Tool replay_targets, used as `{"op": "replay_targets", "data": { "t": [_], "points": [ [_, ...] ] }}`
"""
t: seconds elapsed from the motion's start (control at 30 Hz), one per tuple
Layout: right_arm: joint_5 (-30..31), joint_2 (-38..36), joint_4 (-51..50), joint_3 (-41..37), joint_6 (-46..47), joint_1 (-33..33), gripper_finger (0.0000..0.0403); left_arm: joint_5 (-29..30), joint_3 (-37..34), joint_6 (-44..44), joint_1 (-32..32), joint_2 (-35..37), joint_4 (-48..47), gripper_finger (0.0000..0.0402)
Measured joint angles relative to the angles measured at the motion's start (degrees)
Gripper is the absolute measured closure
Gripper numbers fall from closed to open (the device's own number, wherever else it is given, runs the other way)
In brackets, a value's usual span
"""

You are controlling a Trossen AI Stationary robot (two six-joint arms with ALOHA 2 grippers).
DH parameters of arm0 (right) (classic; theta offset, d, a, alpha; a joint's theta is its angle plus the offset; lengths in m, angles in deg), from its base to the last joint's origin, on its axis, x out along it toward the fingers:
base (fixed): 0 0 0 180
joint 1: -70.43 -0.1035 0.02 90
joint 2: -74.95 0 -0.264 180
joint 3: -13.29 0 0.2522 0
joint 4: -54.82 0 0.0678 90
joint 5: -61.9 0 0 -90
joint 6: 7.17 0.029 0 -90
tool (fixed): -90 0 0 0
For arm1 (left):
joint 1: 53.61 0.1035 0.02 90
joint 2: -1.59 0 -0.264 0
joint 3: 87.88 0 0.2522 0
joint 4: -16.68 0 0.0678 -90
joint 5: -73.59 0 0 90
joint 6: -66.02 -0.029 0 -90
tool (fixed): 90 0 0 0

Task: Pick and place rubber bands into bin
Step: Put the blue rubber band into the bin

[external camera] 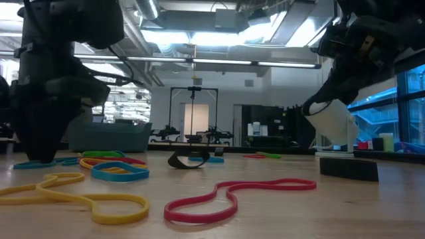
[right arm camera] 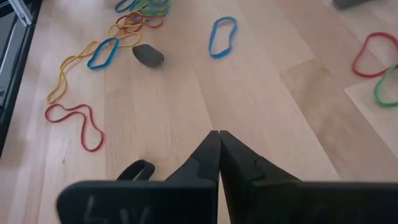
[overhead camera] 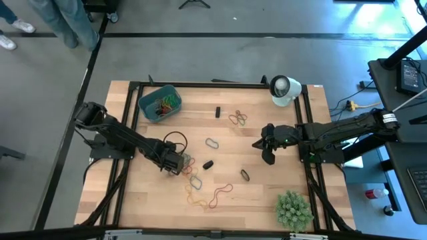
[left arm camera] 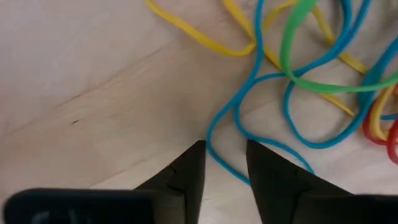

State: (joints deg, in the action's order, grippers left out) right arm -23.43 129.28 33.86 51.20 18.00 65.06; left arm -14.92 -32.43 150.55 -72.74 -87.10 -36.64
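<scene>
My left gripper (overhead camera: pixel 179 163) is low over the table, at the left edge of a tangle of rubber bands (overhead camera: pixel 189 164). In the left wrist view it (left arm camera: pixel 225 167) is open, and one strand of a blue band (left arm camera: pixel 219 144) runs through the gap between its fingers. Yellow, green and red loops (left arm camera: pixel 298 68) lie just beyond. More bands lie loose: a blue loop (overhead camera: pixel 212 143), a red one (overhead camera: pixel 221 194) and a red and green pair (overhead camera: pixel 237 119). The teal bin (overhead camera: pixel 148 101) stands at the far left and holds several bands. My right gripper (right arm camera: pixel 219 135) is shut, holds nothing and hovers right of centre (overhead camera: pixel 267 148).
A white cup-like object (overhead camera: pixel 283 89) stands at the far right corner. A spiky green ball (overhead camera: pixel 293 209) sits at the near right. A small black block (overhead camera: pixel 217 111), a dark lump (overhead camera: pixel 208 164) and a dark band (overhead camera: pixel 245 175) lie mid-table. A black frame (overhead camera: pixel 200 85) edges the table.
</scene>
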Motion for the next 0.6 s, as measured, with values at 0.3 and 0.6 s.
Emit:
{"op": "replay_targets", "data": {
  "t": [0.3, 0.6],
  "points": [
    [0.00, 0.02, 0.15, 0.00, -0.23, -0.02, 0.0391, -0.38, 1.70, 1.33, 0.00, 0.05, -1.75, 0.0398],
    [0.16, 0.04, 0.16, 0.00, -2.42, 0.00, 0.0391, 6.52, 15.49, 1.91, -1.04, 3.06, -14.06, 0.0399]
  ]
}}
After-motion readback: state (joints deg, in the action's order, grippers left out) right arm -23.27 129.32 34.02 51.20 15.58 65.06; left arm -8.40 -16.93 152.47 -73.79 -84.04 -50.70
